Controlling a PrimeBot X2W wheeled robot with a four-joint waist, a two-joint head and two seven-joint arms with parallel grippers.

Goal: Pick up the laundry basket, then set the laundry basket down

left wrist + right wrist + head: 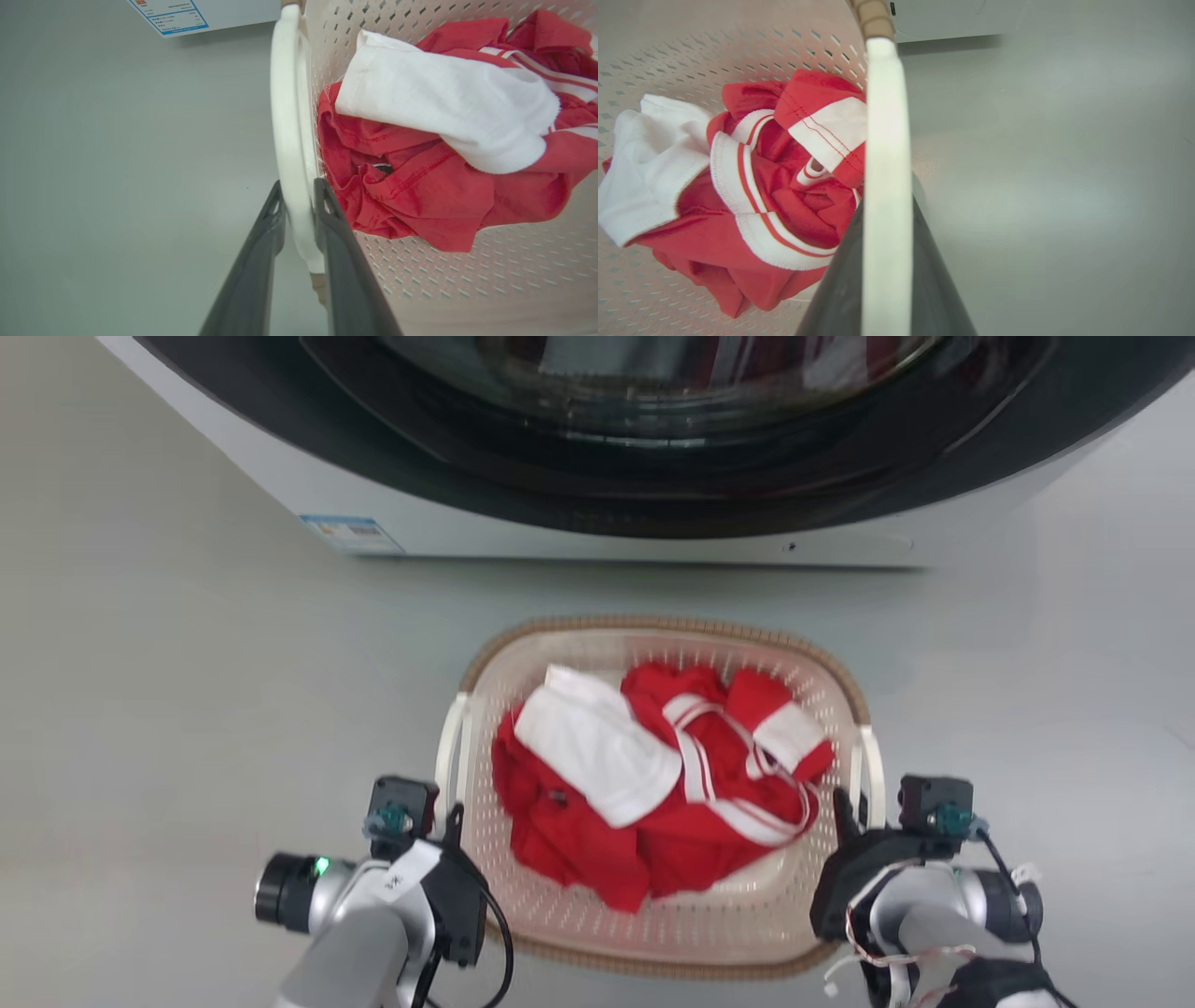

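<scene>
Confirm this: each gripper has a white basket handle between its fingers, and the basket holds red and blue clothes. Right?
No blue: the head view shows the clothes in the laundry basket are red and white. The left gripper and right gripper do each have a white handle between their fingers.

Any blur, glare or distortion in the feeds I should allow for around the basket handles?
Head view: even, soft light, laundry basket reasonably sharp, reflections on the washing machine door. Left wrist view: left handle in focus, left gripper softer near the lens. Right wrist view: right handle blurred and nearly blown out, right gripper a dark blur.
</scene>
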